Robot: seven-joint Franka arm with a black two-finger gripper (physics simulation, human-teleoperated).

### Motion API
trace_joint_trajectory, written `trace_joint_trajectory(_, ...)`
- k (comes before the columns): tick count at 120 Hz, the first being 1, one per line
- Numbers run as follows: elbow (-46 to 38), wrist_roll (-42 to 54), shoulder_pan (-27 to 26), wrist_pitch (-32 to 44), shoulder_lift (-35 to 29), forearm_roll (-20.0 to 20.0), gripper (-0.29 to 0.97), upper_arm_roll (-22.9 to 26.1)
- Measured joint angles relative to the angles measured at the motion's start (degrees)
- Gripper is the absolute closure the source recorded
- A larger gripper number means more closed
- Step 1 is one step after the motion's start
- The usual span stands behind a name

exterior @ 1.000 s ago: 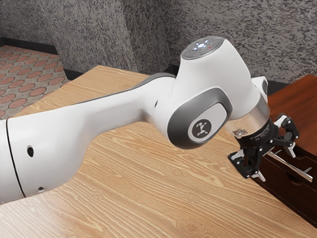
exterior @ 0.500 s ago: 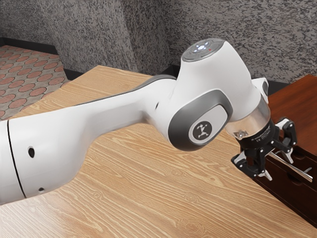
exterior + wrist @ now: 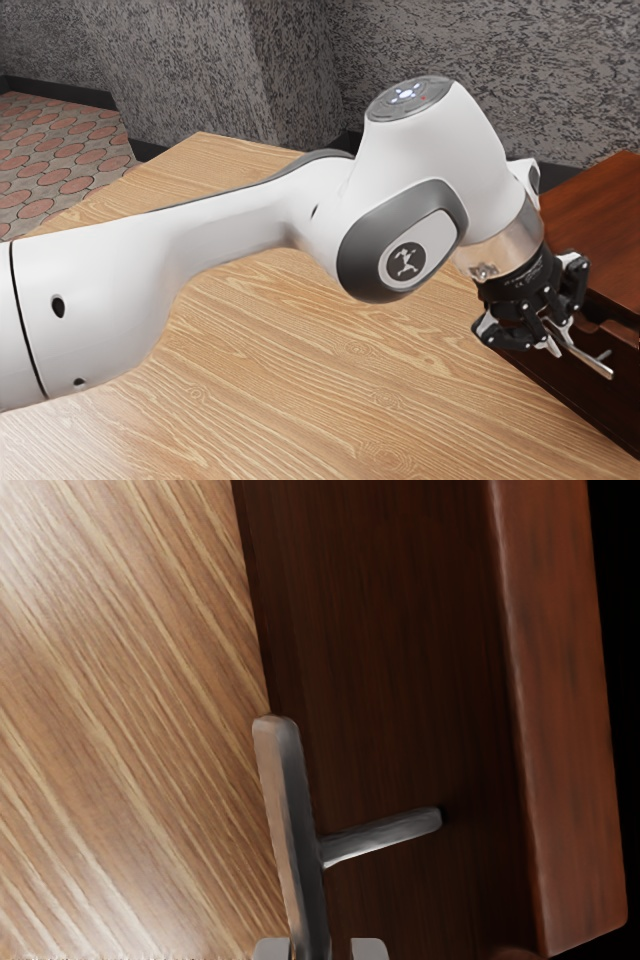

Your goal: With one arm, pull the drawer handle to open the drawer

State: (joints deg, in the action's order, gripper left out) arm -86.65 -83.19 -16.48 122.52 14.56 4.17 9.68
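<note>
A dark wooden cabinet stands on the table at the exterior view's right. Its drawer front carries a metal bar handle and stands slightly out from the cabinet body. My black gripper is shut on the handle near the bar's end, with one finger on each side of it. In the wrist view the handle runs down to the fingertips at the lower edge, and one short post joins it to the drawer front.
The light wooden table stretches wide toward the exterior view's left and front. A speckled grey wall rises behind it. A patterned floor lies at the far left. My white arm crosses above the table's middle.
The fingers have drawn together onto the handle. My hand has shifted a little toward the exterior view's left, and the handle and drawer front have come out with it.
</note>
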Motion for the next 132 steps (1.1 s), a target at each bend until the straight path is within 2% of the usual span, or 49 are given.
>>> trace_joint_trajectory(50, -7.1, -0.3, 0.5, -0.1, -5.7, 1.3, 0.78, 0.0)
trace_joint_trajectory(132, -16.9, -0.6, 1.1, 1.6, -13.7, 3.3, 0.79, 0.2)
